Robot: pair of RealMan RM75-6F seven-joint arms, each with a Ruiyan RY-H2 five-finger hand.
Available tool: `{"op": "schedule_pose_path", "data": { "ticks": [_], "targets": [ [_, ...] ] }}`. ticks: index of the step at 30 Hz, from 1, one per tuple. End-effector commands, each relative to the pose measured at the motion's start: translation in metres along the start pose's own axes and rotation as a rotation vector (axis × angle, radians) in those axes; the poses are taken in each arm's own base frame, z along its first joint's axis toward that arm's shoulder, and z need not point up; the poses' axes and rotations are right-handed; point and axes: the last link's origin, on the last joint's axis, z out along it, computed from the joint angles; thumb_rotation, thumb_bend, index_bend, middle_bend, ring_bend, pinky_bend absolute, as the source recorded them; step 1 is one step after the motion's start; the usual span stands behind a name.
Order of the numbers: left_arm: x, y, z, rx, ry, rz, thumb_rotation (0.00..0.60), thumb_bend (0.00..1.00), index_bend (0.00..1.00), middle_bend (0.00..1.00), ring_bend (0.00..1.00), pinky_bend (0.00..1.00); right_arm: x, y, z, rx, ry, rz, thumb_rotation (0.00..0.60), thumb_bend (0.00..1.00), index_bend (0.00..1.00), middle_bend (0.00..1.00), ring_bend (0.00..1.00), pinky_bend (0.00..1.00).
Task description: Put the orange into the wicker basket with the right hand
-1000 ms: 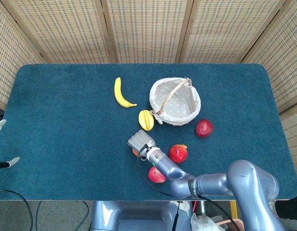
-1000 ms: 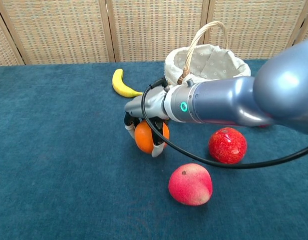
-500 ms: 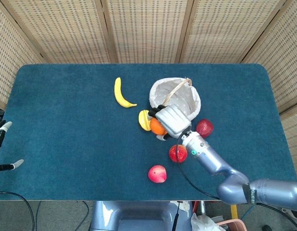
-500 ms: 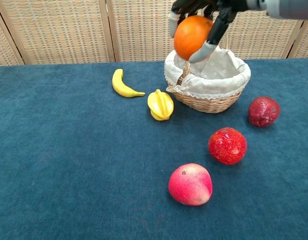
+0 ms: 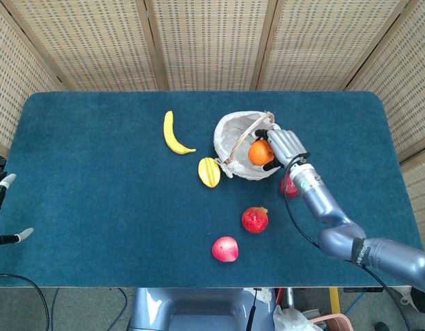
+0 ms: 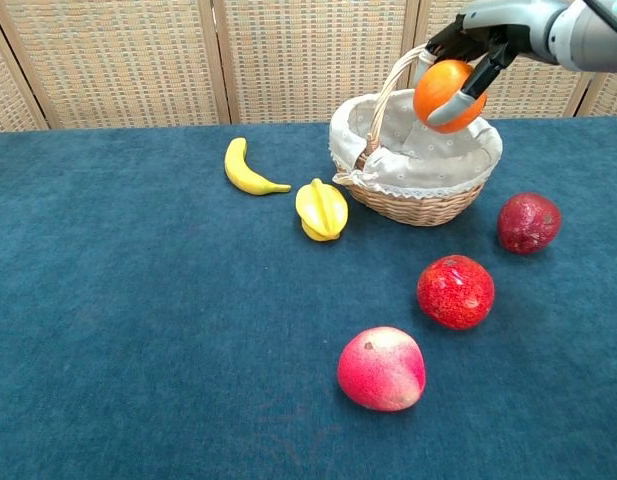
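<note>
My right hand (image 5: 281, 145) (image 6: 478, 40) grips the orange (image 5: 260, 152) (image 6: 448, 94) from the right and holds it in the air over the wicker basket (image 5: 234, 163) (image 6: 413, 203), just right of the basket's arched handle (image 6: 388, 92). The basket has a white cloth lining and stands at the table's middle back. My left hand (image 5: 0, 207) shows only at the far left edge of the head view, off the table, fingers apart and holding nothing.
A banana (image 5: 173, 134) (image 6: 245, 169) and a yellow starfruit (image 5: 209, 172) (image 6: 322, 209) lie left of the basket. A dark red fruit (image 6: 528, 222) sits at its right, a red fruit (image 5: 255, 219) (image 6: 455, 291) and a pink-red one (image 5: 225, 249) (image 6: 381, 368) nearer the front edge.
My right hand lifted the orange off the table near the front, carried it up and back past the starfruit, and now holds it over the basket's opening.
</note>
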Motion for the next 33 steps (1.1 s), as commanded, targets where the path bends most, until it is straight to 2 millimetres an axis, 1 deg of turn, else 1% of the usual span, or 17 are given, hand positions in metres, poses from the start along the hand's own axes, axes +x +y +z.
{"op": "schedule_pose_path", "data": {
  "ticks": [1, 2, 3, 5, 6, 7, 8, 9, 12, 14, 20, 24, 26, 27, 28, 30, 33],
  "targets": [
    [0.001, -0.003, 0.002, 0.01, 0.001, -0.005, 0.6, 0.02, 0.0, 0.0, 0.0, 0.0, -0.006, -0.006, 0.01, -0.001, -0.012, 0.037, 0.6, 0.36, 0.47, 0.46, 0.35, 0.62],
    [0.002, -0.004, 0.003, 0.013, 0.0, -0.006, 0.6, 0.02, 0.0, 0.0, 0.0, 0.0, -0.007, -0.006, 0.011, 0.002, -0.012, 0.035, 0.6, 0.36, 0.47, 0.46, 0.35, 0.62],
    [0.002, -0.004, 0.004, 0.015, -0.002, -0.007, 0.6, 0.02, 0.0, 0.0, 0.0, 0.0, -0.008, -0.007, 0.012, 0.003, -0.014, 0.031, 0.6, 0.34, 0.47, 0.45, 0.35, 0.6],
    [0.001, -0.005, 0.005, 0.017, -0.007, -0.007, 0.6, 0.02, 0.0, 0.0, 0.0, 0.0, -0.01, -0.006, 0.013, 0.002, -0.022, 0.017, 0.6, 0.2, 0.44, 0.37, 0.29, 0.49],
    [0.001, -0.004, 0.006, 0.017, -0.01, -0.007, 0.6, 0.02, 0.0, 0.0, 0.0, 0.0, -0.011, -0.006, 0.014, 0.001, -0.027, 0.006, 0.6, 0.09, 0.39, 0.3, 0.22, 0.39],
    [0.001, -0.004, 0.006, 0.017, -0.011, -0.007, 0.6, 0.02, 0.0, 0.0, 0.0, 0.0, -0.013, -0.006, 0.015, 0.0, -0.03, -0.002, 0.6, 0.04, 0.36, 0.24, 0.16, 0.33],
    [0.001, -0.004, 0.006, 0.017, -0.011, -0.007, 0.6, 0.02, 0.0, 0.0, 0.0, 0.0, -0.014, -0.006, 0.015, 0.001, -0.032, -0.001, 0.6, 0.0, 0.29, 0.16, 0.07, 0.26],
    [0.001, -0.005, 0.006, 0.018, -0.01, -0.008, 0.6, 0.02, 0.0, 0.0, 0.0, 0.0, -0.015, -0.007, 0.016, 0.001, -0.031, 0.004, 0.6, 0.0, 0.26, 0.13, 0.04, 0.23],
    [0.002, -0.005, 0.005, 0.02, -0.009, -0.012, 0.6, 0.02, 0.0, 0.0, 0.0, 0.0, -0.015, -0.009, 0.018, 0.006, -0.01, 0.018, 0.6, 0.0, 0.23, 0.09, 0.0, 0.18],
    [0.002, -0.005, 0.005, 0.018, -0.008, -0.013, 0.6, 0.02, 0.0, 0.0, 0.0, 0.0, -0.014, -0.008, 0.019, 0.006, 0.012, 0.004, 0.6, 0.0, 0.21, 0.07, 0.0, 0.17],
    [0.001, -0.003, 0.003, 0.012, -0.01, -0.011, 0.6, 0.02, 0.0, 0.0, 0.0, 0.0, 0.0, 0.0, 0.007, -0.015, 0.044, -0.018, 0.6, 0.0, 0.2, 0.06, 0.0, 0.15],
    [0.002, -0.002, 0.002, 0.006, -0.009, -0.014, 0.6, 0.02, 0.0, 0.0, 0.0, 0.0, 0.008, 0.004, -0.013, -0.009, 0.043, -0.031, 0.6, 0.0, 0.2, 0.06, 0.0, 0.15],
    [0.002, -0.002, 0.001, 0.0, -0.009, -0.015, 0.6, 0.02, 0.0, 0.0, 0.0, 0.0, 0.01, 0.007, -0.028, 0.002, 0.043, -0.053, 0.6, 0.0, 0.2, 0.06, 0.0, 0.15],
    [0.002, -0.002, 0.001, -0.004, -0.009, -0.014, 0.6, 0.02, 0.0, 0.0, 0.0, 0.0, 0.011, 0.009, -0.037, 0.009, 0.042, -0.066, 0.6, 0.0, 0.2, 0.06, 0.0, 0.15],
    [0.001, -0.001, -0.001, -0.011, -0.01, -0.014, 0.6, 0.02, 0.0, 0.0, 0.0, 0.0, 0.009, 0.013, -0.054, 0.022, 0.033, -0.092, 0.6, 0.0, 0.2, 0.06, 0.0, 0.14],
    [0.0, 0.0, -0.004, -0.022, -0.012, -0.012, 0.6, 0.02, 0.0, 0.0, 0.0, 0.0, 0.008, 0.02, -0.08, 0.05, 0.028, -0.126, 0.6, 0.0, 0.2, 0.06, 0.0, 0.11],
    [-0.002, 0.0, -0.007, -0.036, -0.011, -0.011, 0.6, 0.02, 0.0, 0.0, 0.0, 0.0, 0.006, 0.032, -0.105, 0.077, 0.043, -0.188, 0.6, 0.0, 0.18, 0.03, 0.0, 0.06]
  ]
}}
